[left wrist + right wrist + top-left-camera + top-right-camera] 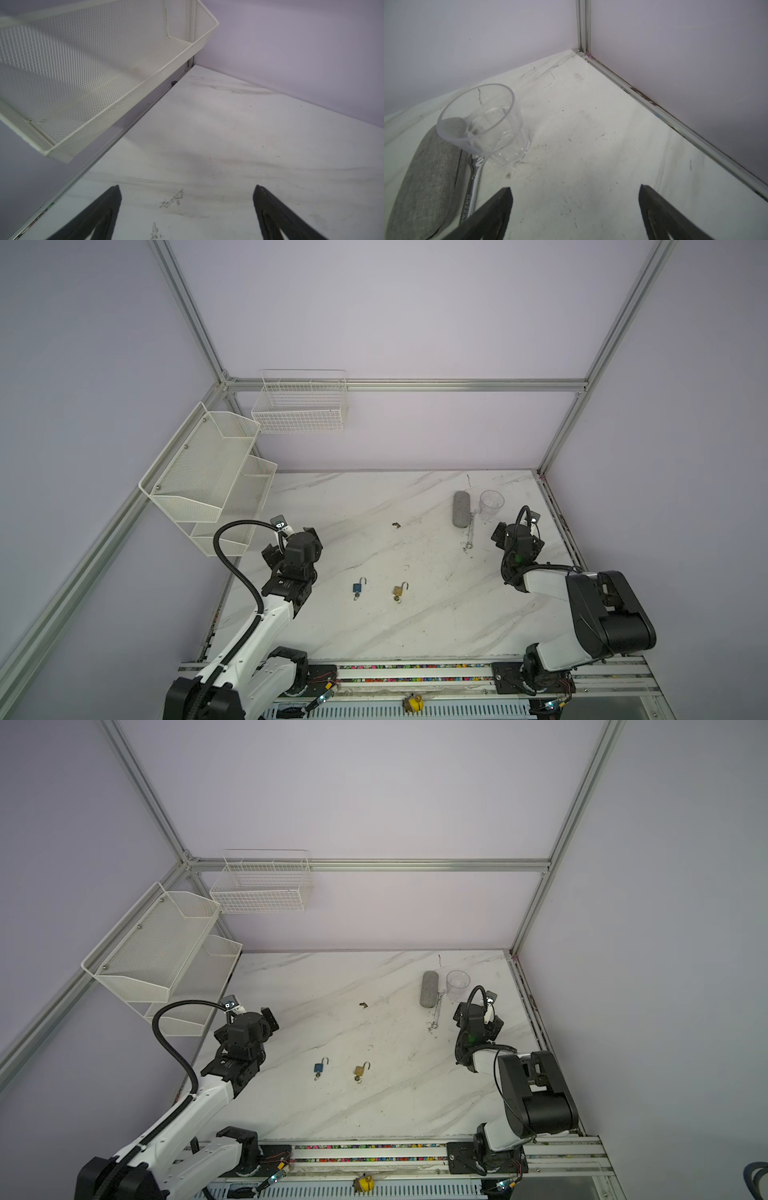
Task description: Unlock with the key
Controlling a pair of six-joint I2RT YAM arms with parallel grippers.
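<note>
Both arms sit clear of the work. Left gripper point(187, 187) is apart and empty over bare table point(228, 135), left of the blue padlock point(358, 588); right gripper point(574, 187) is apart and empty, far right of it. Brass padlock point(399, 591) lies just right of it. Key point(356, 596) looks seated in the blue one and both shackles look sprung, so I'd call it done; otherwise grip the key and turn. Grey case point(461, 509), cup point(491, 502) and wrench point(471, 531) lie beyond-right, nothing blocking.

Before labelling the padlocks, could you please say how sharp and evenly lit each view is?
In both top views, soft, even light, but blue padlock and brass padlock are tiny and indistinct. Left wrist view: mesh shelf slightly blurred. Right wrist view: clear cup crisp.
</note>
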